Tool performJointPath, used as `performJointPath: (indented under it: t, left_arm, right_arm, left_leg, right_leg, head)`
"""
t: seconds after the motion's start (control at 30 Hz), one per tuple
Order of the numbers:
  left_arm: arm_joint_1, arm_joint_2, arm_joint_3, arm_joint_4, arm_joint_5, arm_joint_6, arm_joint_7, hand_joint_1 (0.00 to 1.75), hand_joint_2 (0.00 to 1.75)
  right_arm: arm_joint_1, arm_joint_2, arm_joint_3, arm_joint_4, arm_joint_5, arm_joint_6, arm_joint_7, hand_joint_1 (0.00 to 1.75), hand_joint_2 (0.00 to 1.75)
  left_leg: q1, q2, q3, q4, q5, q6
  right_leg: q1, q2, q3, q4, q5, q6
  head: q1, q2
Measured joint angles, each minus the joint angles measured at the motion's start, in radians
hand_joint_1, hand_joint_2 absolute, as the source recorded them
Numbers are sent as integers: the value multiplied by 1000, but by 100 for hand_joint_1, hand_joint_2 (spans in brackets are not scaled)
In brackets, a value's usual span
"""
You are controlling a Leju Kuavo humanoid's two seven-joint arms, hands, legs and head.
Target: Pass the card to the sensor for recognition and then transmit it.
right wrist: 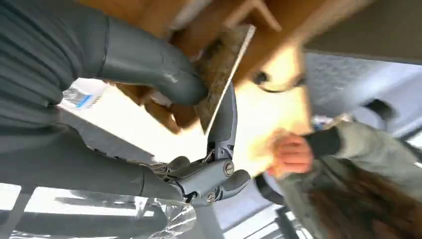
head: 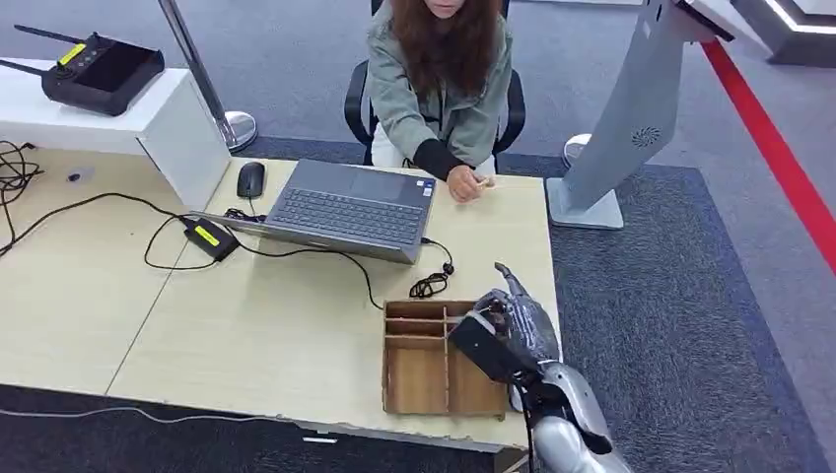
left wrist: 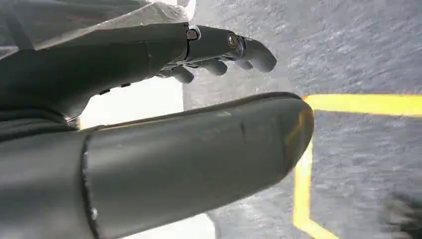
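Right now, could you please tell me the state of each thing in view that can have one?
card: pinched by the right hand, over the tray.
wooden divided tray: on the desk, visible compartments empty.
laptop: open.
left hand: holds nothing, fingers apart.
mouse: resting beside the laptop.

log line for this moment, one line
right hand: pinches card over wooden tray | left hand: holds nothing | person: seated behind laptop

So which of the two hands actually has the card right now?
The right hand, above the wooden tray. It pinches the card between thumb and a finger. The left hand holds nothing, fingers apart, over grey carpet.
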Motion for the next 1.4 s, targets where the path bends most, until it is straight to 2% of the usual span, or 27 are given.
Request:
performJointPath:
  t: [0.03,0.07,0.13,0.17,0.2,0.27,0.33,0.47,0.53,0.7,0.83,0.93,1.03,1.13,1.23,1.4]
  left_arm:
    - [0,0,0,2,1,-16,-61,0,0]
    - [2,-9,0,2,7,-13,-174,0,0]
    - [12,-78,0,1,21,82,-467,0,0]
    - [14,-108,-1,2,22,108,-563,0,0]
    - [16,-131,-3,4,23,121,-610,0,0]
    - [18,-176,-6,9,21,122,-597,0,0]
    - [25,-197,-6,9,22,122,-591,0,0]
    - [27,-213,-7,8,25,118,-591,0,0]
    - [27,-223,-7,7,25,117,-594,0,0]
    - [27,-237,-8,7,13,122,-596,0,0]
    - [28,-245,-17,7,-16,128,-588,0,0]
    - [19,-254,-42,7,-19,110,-565,0,0]
    - [1,-264,-68,7,-19,95,-542,0,0]
    - [-2,-266,-90,7,-19,92,-537,0,0]
    - [-4,-270,-108,7,-19,86,-526,0,0]
    - [-15,-281,-141,7,-19,67,-513,0,0]
  right_arm:
    - [0,0,-2,-37,-3,-20,9,159,175]
    - [-1,1,-6,-89,-3,-37,44,159,175]
    - [-1,0,-22,-206,-5,-13,145,159,175]
    - [0,-2,-27,-254,-9,1,169,159,175]
    - [0,-5,-32,-300,-13,10,180,159,175]
    - [8,-11,-44,-377,-14,18,188,157,175]
    - [16,-16,-52,-437,-16,18,187,154,175]
    - [30,-26,-66,-521,-20,-3,166,152,175]
    - [47,-38,-83,-573,-26,-20,164,162,175]
    - [64,-57,-125,-674,-53,-42,164,171,175]
    - [10,-58,-154,-733,-77,-34,185,175,175]
    - [-103,-53,-152,-676,-38,-37,219,175,175]
    - [-218,-32,-150,-542,-29,-78,195,175,175]
    - [-265,-19,-146,-455,-29,-89,182,175,175]
    - [-303,-6,-145,-373,-28,-90,207,175,175]
    - [-417,51,-141,-109,-22,-168,158,175,175]
  left_leg:
    - [0,0,-1,0,0,0]
    - [-1,0,-1,0,0,0]
    - [-3,0,0,0,0,0]
    - [-3,0,-1,0,0,1]
    - [-2,0,-1,0,-1,1]
    - [-2,1,-1,0,-1,2]
    - [-3,2,0,0,-2,2]
    - [-3,1,0,0,-2,3]
    - [-3,1,0,0,-2,3]
    - [-3,2,0,0,-2,3]
    - [-3,2,-2,0,-2,3]
    - [-3,2,-1,0,-1,2]
    - [-3,-1,-2,0,2,2]
    - [-2,-1,-1,0,2,1]
    - [-2,-2,-2,0,2,1]
    - [-2,-2,-3,0,2,1]
  right_leg:
    - [0,0,-1,0,0,0]
    - [0,0,-1,0,0,0]
    - [-3,0,-1,0,0,1]
    - [-3,0,-1,0,0,1]
    - [-2,0,0,0,0,1]
    - [-2,1,0,-1,0,1]
    - [-2,2,0,-2,0,1]
    - [-3,1,0,-2,-1,2]
    - [-3,1,0,-2,-1,2]
    - [-3,1,-1,-2,-1,2]
    - [-3,2,0,-1,-1,2]
    - [-3,2,0,-1,0,1]
    - [-3,0,0,-1,2,2]
    - [-3,-1,-1,0,2,2]
    - [-3,-1,-1,0,2,2]
    - [-2,-2,-2,0,2,2]
  head:
    - [0,0]
    - [-1,0]
    - [-1,0]
    - [0,0]
    - [1,0]
    - [2,0]
    - [1,0]
    - [0,0]
    - [0,0]
    - [0,0]
    - [0,0]
    - [0,0]
    - [0,0]
    - [0,0]
    - [0,0]
    - [0,0]
